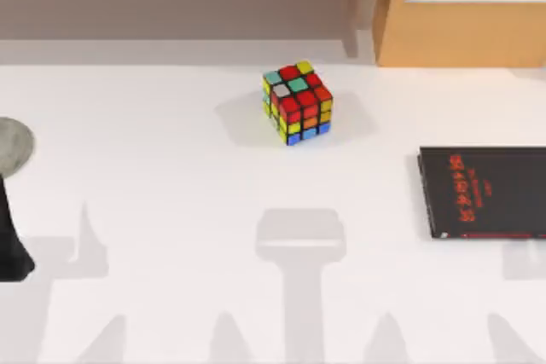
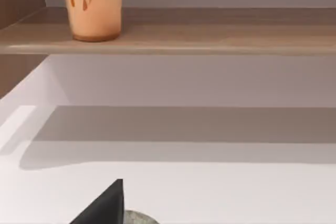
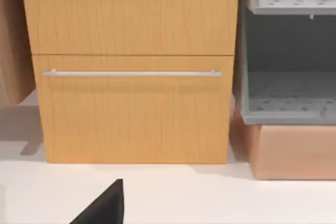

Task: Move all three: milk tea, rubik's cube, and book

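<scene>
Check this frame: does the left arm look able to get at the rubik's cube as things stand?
Probably yes. The rubik's cube stands alone mid-table with bare white table around it, and nothing lies between it and the left arm's side. The black book sits well off to the right.

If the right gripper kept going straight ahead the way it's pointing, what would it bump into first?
Probably the wooden drawer front with the metal handle. The right wrist view faces it squarely, with bare white table in between. How far off it stands is hard to judge.
</scene>
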